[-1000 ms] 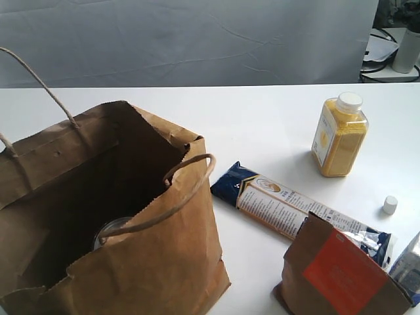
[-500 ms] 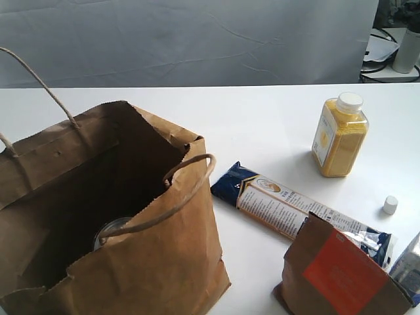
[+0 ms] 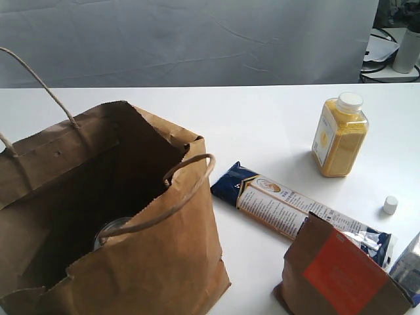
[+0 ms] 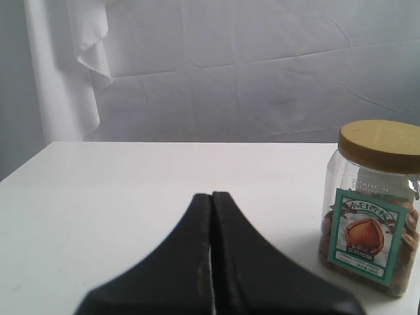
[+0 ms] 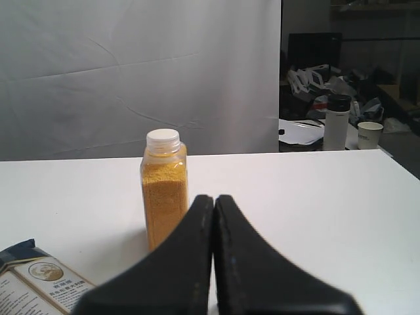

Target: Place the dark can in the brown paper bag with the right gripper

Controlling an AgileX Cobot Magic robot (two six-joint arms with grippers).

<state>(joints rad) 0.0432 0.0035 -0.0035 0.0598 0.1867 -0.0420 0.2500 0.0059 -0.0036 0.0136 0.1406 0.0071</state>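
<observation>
Pressing the left gripper (image 4: 211, 195) jaws flat together, gripping nothing; facing a nut jar (image 4: 373, 210) with a tan lid, standing upright on the white tabletop (image 4: 98, 197) beyond the jaw tips and off to one side. Seeing the brown paper bag (image 3: 164, 262) standing open in the exterior view, with the dark can (image 3: 111, 230) sitting deep inside it, only its silver lid showing, clear of both pairs of jaws. Finding a blue packet (image 3: 275, 200) lying flat beside the bag, a brown pouch (image 3: 338, 272) overlapping one end of it, a small white cap (image 3: 390, 205) lying apart. Clenching the right gripper (image 5: 214, 197) jaws on nothing too, pointing at a yellow bottle (image 5: 163, 190) standing just beyond the tips.
</observation>
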